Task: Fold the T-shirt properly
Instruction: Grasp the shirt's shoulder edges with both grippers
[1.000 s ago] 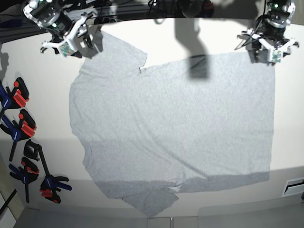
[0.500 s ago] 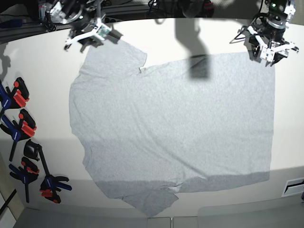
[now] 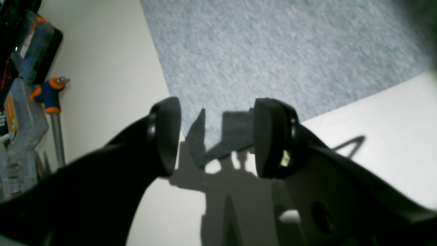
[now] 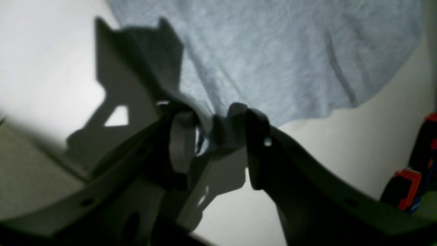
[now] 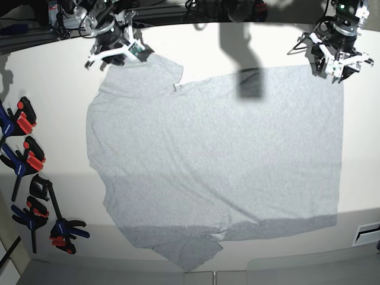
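The light heather-grey T-shirt (image 5: pixel 214 160) lies spread flat on the white table (image 5: pixel 59 95), plain side up; no lettering shows. My right gripper (image 5: pixel 117 56) is at the far-left sleeve. In the right wrist view (image 4: pixel 216 145) its jaws are apart, with the sleeve edge (image 4: pixel 273 51) bunched between them. My left gripper (image 5: pixel 335 65) hovers at the far-right hem corner. In the left wrist view (image 3: pixel 218 140) it is open and empty, with the shirt corner (image 3: pixel 273 51) just beyond its fingertips.
Several black, red and blue clamps (image 5: pixel 27 157) lie along the table's left edge; one shows in the right wrist view (image 4: pixel 409 184). An orange-and-blue handled tool (image 3: pixel 49 95) and boxes lie past the right edge. A slot (image 5: pixel 368 231) is at the near right.
My right gripper has swung from left of the sleeve to its far edge and come down toward it. My left gripper has turned slightly at the hem corner. The shirt has not moved.
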Robot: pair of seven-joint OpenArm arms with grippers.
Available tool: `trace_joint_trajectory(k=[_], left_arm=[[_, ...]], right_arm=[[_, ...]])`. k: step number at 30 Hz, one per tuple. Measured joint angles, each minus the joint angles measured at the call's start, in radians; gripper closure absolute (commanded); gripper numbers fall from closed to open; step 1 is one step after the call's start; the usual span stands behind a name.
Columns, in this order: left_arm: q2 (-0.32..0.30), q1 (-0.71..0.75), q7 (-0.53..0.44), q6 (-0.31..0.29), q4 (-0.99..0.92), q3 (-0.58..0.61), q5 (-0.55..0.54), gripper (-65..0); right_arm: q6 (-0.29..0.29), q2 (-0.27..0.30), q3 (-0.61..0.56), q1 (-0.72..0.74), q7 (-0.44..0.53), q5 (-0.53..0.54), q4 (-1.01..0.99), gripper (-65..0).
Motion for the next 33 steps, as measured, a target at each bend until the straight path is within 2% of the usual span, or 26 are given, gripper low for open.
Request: trace_joint_trajectory(k=[2,6,7,10,16,18,21,24,26,27,30,32,33], left_arm=[[0.001,0.002,-0.032,0.000,0.000,0.000,0.000,-31.8],[0.007,0.000,-0.136,0.000,0.000,0.000,-0.001,-31.8],[0.007,0.000,-0.136,-0.001,0.000,0.000,-0.001,-31.8],[0.009,0.000,-0.128,0.000,0.000,0.000,-0.001,-31.8],[0.009,0.000,-0.128,-0.001,0.000,0.000,-0.001,-31.8],[0.009,0.000,-0.127,-0.001,0.000,0.000,-0.001,-31.8],[0.009,0.000,-0.039,-0.001,0.000,0.000,-0.001,-31.8],[0.009,0.000,0.161,-0.001,0.000,0.000,-0.027,-31.8],[0.009,0.001,0.244,-0.003,0.000,0.000,-0.046,-31.8],[0.009,0.002,0.254,-0.020,0.000,0.000,-0.040,-31.8],[0.003,0.000,0.239,-0.198,-0.011,-0.001,-0.041,-31.8],[0.006,0.000,0.208,-0.249,-0.035,0.002,-0.040,-31.8],[0.006,0.000,0.186,-0.247,-0.051,0.002,-0.032,-31.9]], right_arm=[[-0.001,0.000,-0.008,0.028,0.013,0.000,-0.023,-22.0],[-0.007,0.000,-0.017,0.046,0.017,0.000,-0.047,-5.0],[-0.007,-0.001,-0.018,0.046,0.016,-0.002,-0.050,-0.9],[-0.006,-0.002,-0.018,0.047,0.002,-0.004,-0.050,0.0],[-0.003,0.000,-0.019,0.045,-0.026,-0.113,-0.053,0.0],[0.000,0.000,-0.019,0.043,-0.062,-0.116,-0.038,0.0],[0.016,0.000,-0.019,0.037,-0.134,-0.109,-0.001,0.0],[0.024,-0.001,-0.023,0.034,-0.150,-0.097,0.031,0.0],[0.024,-0.002,-0.023,0.034,-0.154,-0.096,0.031,0.0],[0.024,-0.002,-0.023,0.035,-0.156,-0.094,0.031,0.0],[0.024,-0.001,-0.023,0.035,-0.156,-0.080,0.031,0.0],[0.024,-0.001,-0.023,0.035,-0.156,-0.080,0.031,0.0],[0.024,0.000,-0.023,0.035,-0.155,-0.072,0.031,0.0]])
